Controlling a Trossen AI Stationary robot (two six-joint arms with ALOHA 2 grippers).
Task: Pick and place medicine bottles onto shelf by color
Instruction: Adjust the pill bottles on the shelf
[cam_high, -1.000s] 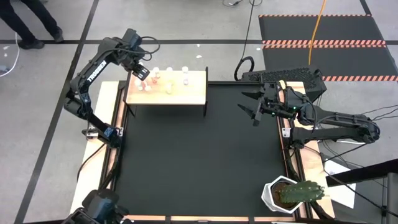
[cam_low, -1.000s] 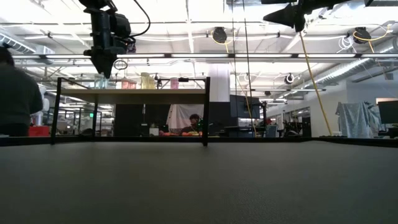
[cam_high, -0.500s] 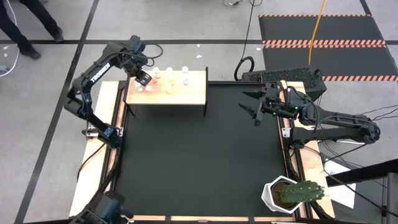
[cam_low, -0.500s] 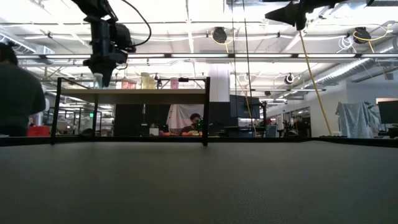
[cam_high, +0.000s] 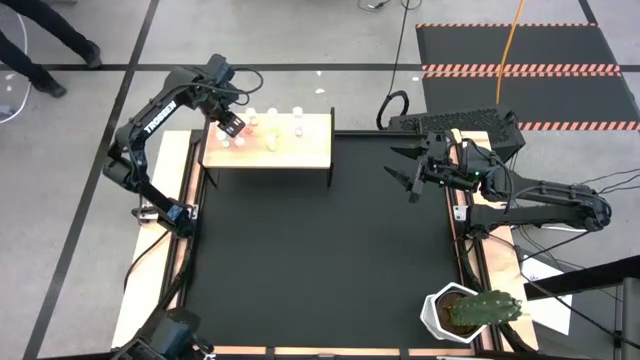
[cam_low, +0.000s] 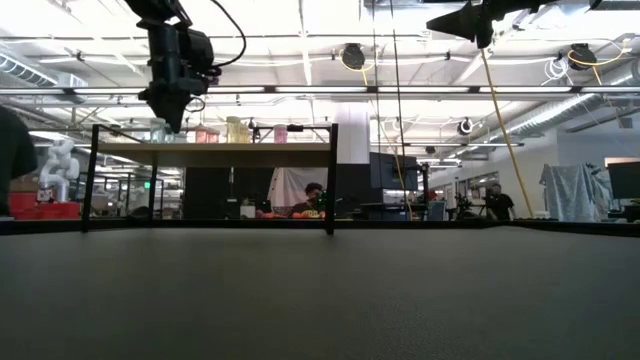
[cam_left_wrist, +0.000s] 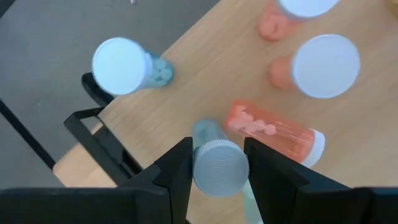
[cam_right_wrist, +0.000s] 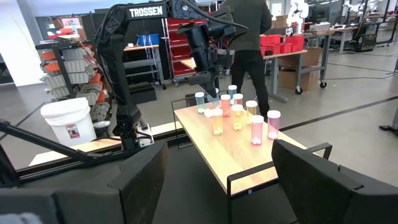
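Left wrist view: left gripper (cam_left_wrist: 217, 163) clamps round pale-blue bottle (cam_left_wrist: 219, 163) over smooth wooden shelf (cam_left_wrist: 205, 81)

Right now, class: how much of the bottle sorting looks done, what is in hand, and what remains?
Done: the black table holds no bottles; about nine stand on the shelf. In hand: the left tool grips a blue bottle above the shelf corner, beside a tipped orange bottle. Left: set it down. The right tool waits open.

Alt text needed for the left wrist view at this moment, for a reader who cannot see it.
The left gripper holds a blue, white-capped bottle between its dark fingers above a corner of the pale-wood shelf. An orange bottle lies on its side; another blue bottle and two orange ones stand upright.
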